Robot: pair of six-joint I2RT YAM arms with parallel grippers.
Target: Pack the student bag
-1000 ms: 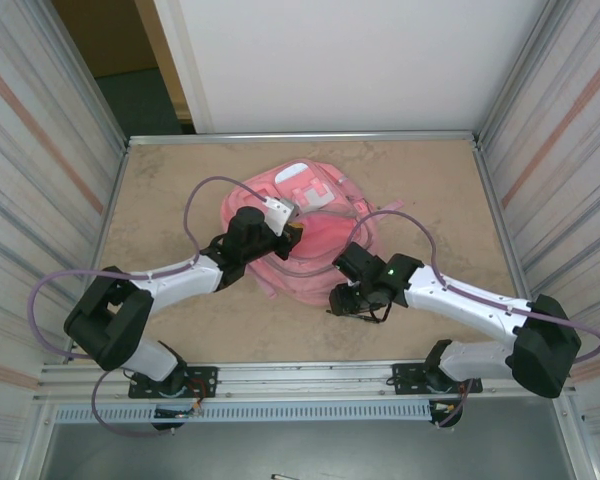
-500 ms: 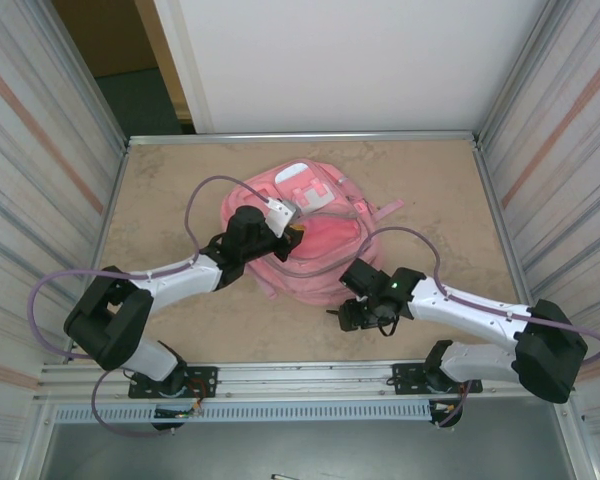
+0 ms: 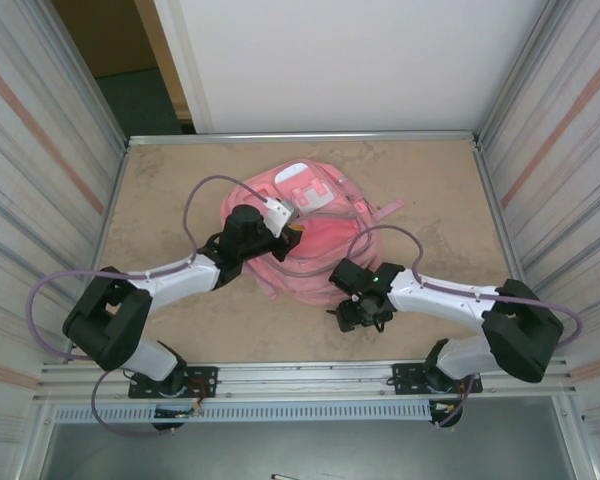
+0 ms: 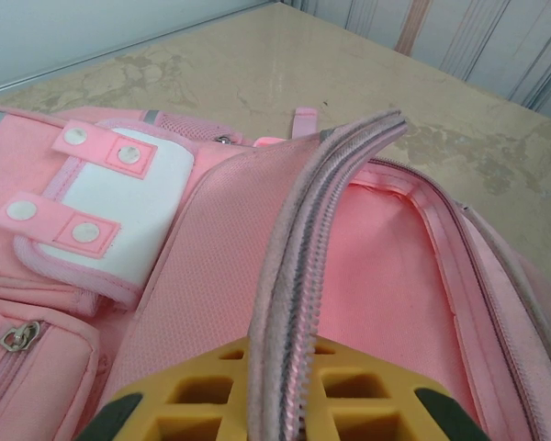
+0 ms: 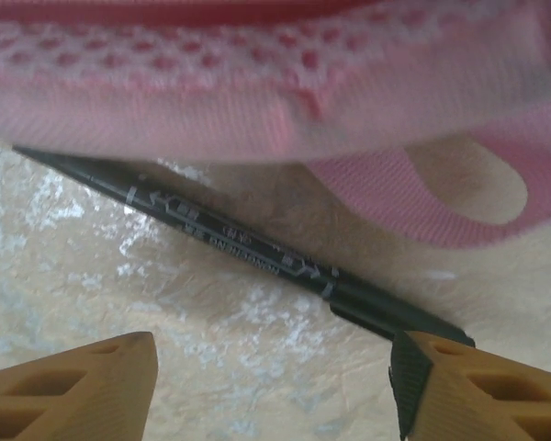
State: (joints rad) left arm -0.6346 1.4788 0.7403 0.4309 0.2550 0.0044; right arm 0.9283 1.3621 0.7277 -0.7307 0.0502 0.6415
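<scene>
A: Backpack placement first, please. Where is it?

B: The pink backpack (image 3: 320, 215) lies in the middle of the tan table (image 3: 180, 310), toward the far side. Its front pockets face up, and a white patch (image 4: 119, 202) is fastened with two pink snap tabs.

A: And the left arm?

B: The left gripper (image 3: 292, 236) is at the bag's open top. Seen from its wrist, the unzipped rim (image 4: 298, 266) runs between the two yellow fingers, which are clenched on it. The rim stands raised, and pink lining shows inside.

A: What about the right one?

B: The right gripper (image 3: 352, 318) hangs low over the table, just beside the near edge of the backpack. Its fingers (image 5: 83, 386) are spread wide and grasp nothing. A dark pen (image 5: 248, 248) lies flat and slanted on the table just ahead of the fingertips. One end reaches the bag's mesh edge, and the thicker end sits by one finger; I cannot tell whether they touch. A pink strap loop (image 5: 441, 207) rests next to the pen.
</scene>
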